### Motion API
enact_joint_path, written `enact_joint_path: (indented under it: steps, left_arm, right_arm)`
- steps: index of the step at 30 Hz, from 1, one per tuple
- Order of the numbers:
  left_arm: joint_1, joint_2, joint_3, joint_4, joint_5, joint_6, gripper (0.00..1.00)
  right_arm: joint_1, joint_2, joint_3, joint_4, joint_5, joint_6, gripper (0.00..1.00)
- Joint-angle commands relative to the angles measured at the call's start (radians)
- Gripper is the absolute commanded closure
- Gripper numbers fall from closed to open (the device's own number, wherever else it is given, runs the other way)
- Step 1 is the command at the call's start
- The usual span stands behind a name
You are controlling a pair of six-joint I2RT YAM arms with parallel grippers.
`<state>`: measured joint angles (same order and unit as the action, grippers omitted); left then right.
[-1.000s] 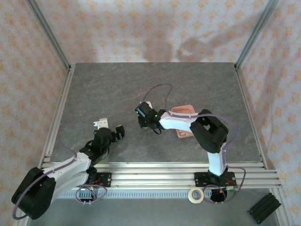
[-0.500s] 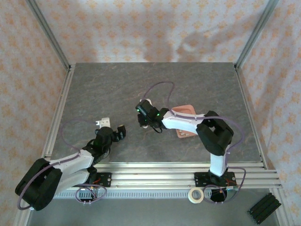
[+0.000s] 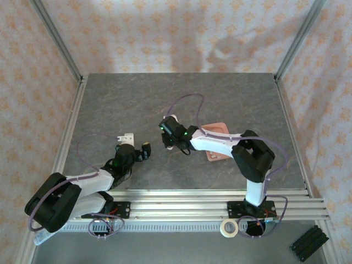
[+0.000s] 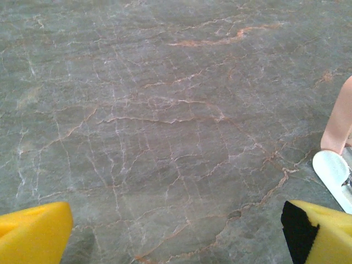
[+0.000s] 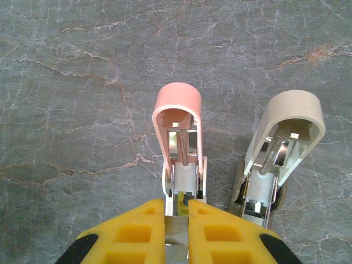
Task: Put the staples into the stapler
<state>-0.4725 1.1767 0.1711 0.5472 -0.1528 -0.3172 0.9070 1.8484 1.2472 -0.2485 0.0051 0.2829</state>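
Note:
Two mini staplers stand with their lids swung up in the right wrist view: a pink stapler (image 5: 177, 104) and, to its right, a beige stapler (image 5: 294, 110). My right gripper (image 5: 176, 206) is shut on a silvery strip of staples (image 5: 177, 231), held just behind the pink stapler's open channel. In the top view the right gripper (image 3: 166, 140) sits at the table's middle. My left gripper (image 3: 140, 153) lies low to its left, open with nothing between its yellow fingers (image 4: 33, 231). The left wrist view has the pink stapler's lid (image 4: 338, 121) at its right edge.
A salmon-pink tray (image 3: 217, 129) lies under the right arm's forearm. A roll of tape (image 3: 229, 227) and a black block (image 3: 308, 243) rest off the table at the near right. The marbled grey table (image 3: 165, 99) stretches bare toward the back.
My left arm has slid forward and to the right, bringing its open gripper closer to the staplers. The right gripper has barely moved and keeps its hold on the staples.

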Motion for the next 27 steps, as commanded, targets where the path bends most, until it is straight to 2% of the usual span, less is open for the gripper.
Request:
enact_joint_path:
  steps: [1, 27]
  left_arm:
    - [-0.002, 0.029, 0.032, 0.042, 0.001, 0.056, 0.02]
    - [-0.003, 0.056, 0.035, 0.068, 0.021, 0.066, 0.02]
  right_arm:
    - [-0.006, 0.024, 0.022, -0.018, 0.037, -0.024, 0.87]
    - [-0.008, 0.092, 0.022, -0.014, 0.000, 0.008, 0.87]
